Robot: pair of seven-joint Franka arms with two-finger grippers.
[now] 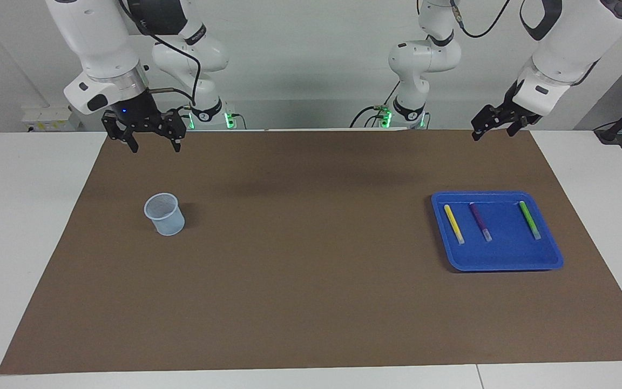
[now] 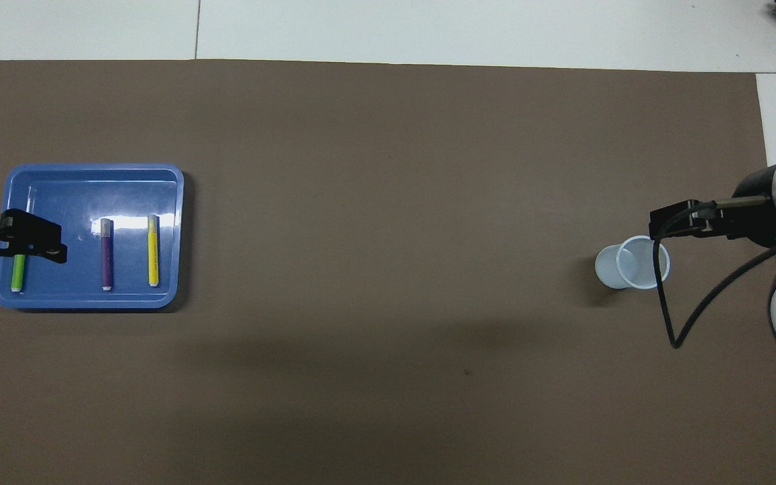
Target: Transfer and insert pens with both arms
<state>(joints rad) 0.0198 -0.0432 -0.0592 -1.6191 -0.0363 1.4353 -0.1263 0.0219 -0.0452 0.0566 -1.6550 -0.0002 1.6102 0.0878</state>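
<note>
Three pens lie side by side in a blue tray (image 1: 497,256) toward the left arm's end of the table: a yellow pen (image 1: 454,223), a purple pen (image 1: 480,221) and a green pen (image 1: 529,220). In the overhead view the yellow pen (image 2: 153,250) and purple pen (image 2: 106,254) show whole, while the green pen (image 2: 18,275) is partly covered by my raised left gripper (image 2: 24,244). That left gripper (image 1: 493,132) hangs open, high over the tray's edge, holding nothing. My right gripper (image 1: 154,145) is open and empty, up in the air beside the cup (image 1: 164,214).
The pale blue cup (image 2: 632,263) stands upright on the brown mat (image 1: 311,281) toward the right arm's end. The tray (image 2: 91,178) sits on the same mat. White tabletop borders the mat on three sides.
</note>
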